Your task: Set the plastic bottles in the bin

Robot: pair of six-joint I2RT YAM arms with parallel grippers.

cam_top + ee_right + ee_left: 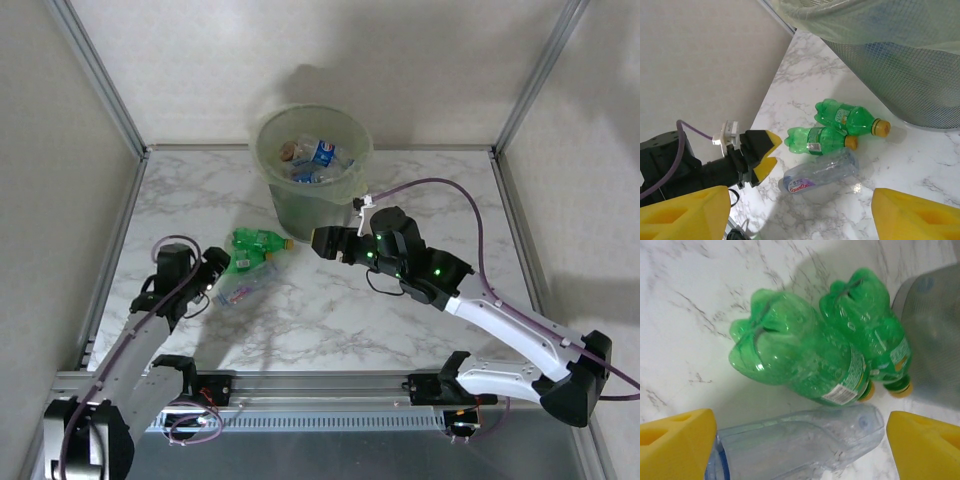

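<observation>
From above, the bin (312, 170) stands at the far edge of the table (430, 210), with bottles inside and bare marble open to its right. Two green bottles (255, 247) and a clear bottle (238, 290) lie by the left gripper (220, 270). The right gripper (318, 242) is near the bin's wall.

On the left wrist, the jaws are wide, with the clear bottle lying between the fingers (675, 445). The green pair lies just beyond, caps toward the bin.

On the right wrist, the jaws are wide and empty.

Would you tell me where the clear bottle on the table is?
Top view: the clear bottle lies left of centre, beside the left gripper, just nearer than the green bottles.
</observation>
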